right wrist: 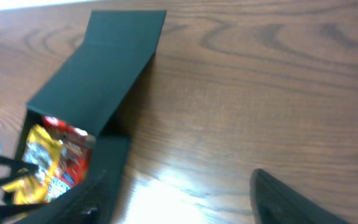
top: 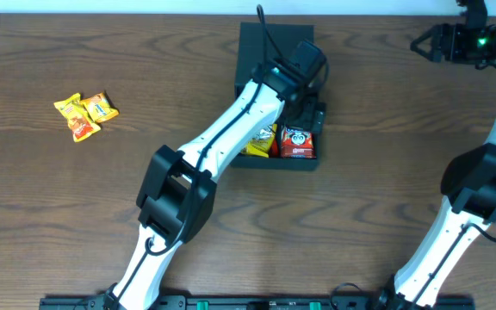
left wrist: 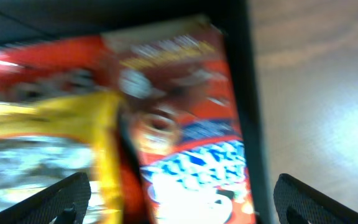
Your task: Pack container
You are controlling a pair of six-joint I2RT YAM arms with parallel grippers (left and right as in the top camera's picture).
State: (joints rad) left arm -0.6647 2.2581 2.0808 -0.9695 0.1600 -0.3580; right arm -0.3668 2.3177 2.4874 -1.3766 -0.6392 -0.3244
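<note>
The container [top: 257, 43] is a dark box at the table's far middle, its flap lid lying open toward the back. Inside lie a red snack packet [top: 297, 142] and a yellow snack packet [top: 263, 142]. My left gripper [top: 306, 114] hangs over the box's inside. In the left wrist view it [left wrist: 182, 200] is open wide just above the red packet [left wrist: 185, 137] and the yellow packet [left wrist: 42, 143], holding nothing. My right gripper [top: 430, 43] is far off at the back right. In its own view it [right wrist: 179, 200] stands open over bare wood beside the container [right wrist: 104, 68].
Two loose orange and yellow snack packets [top: 84, 114] lie together on the wooden table [top: 76, 198] at the far left. The right arm's base stands at the front edge and its elbow [top: 480, 185] at the right edge. The left arm [top: 222, 142] crosses the box's left wall.
</note>
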